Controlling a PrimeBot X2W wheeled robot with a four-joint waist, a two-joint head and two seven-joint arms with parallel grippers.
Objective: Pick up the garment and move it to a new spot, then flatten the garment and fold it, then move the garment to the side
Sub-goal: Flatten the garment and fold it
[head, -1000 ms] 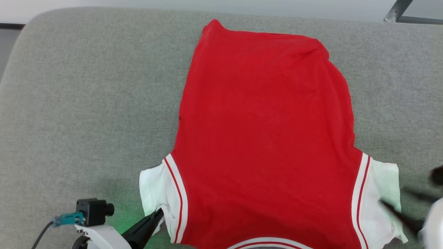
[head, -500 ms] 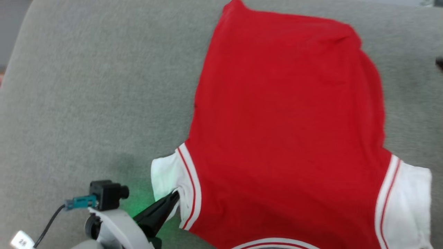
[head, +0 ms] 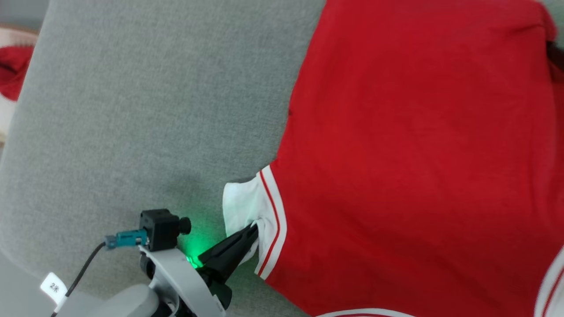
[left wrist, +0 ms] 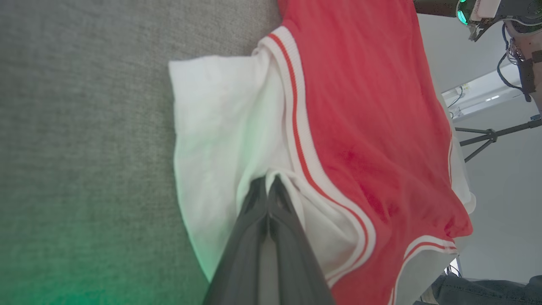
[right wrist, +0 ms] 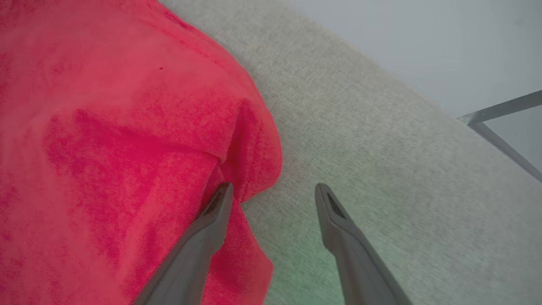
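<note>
Red cloth (head: 12, 72): seen past the left edge of the grey surface, lying off it.
Grey surface (head: 132, 110): the garment is carried on its right part; the left part is bare fabric.
Left gripper (head: 253, 230): the fingers are pressed together, and a bunched fold of the garment's white side panel is pinched between the tips, just beside the red-white striped trim.
Garment (head: 418, 154): laid flat on the grey surface, plain red side up.
Right gripper (right wrist: 274, 188): the jaws are spread wide and nothing is held; one finger is placed over the garment's red corner, the other over bare grey surface.
</note>
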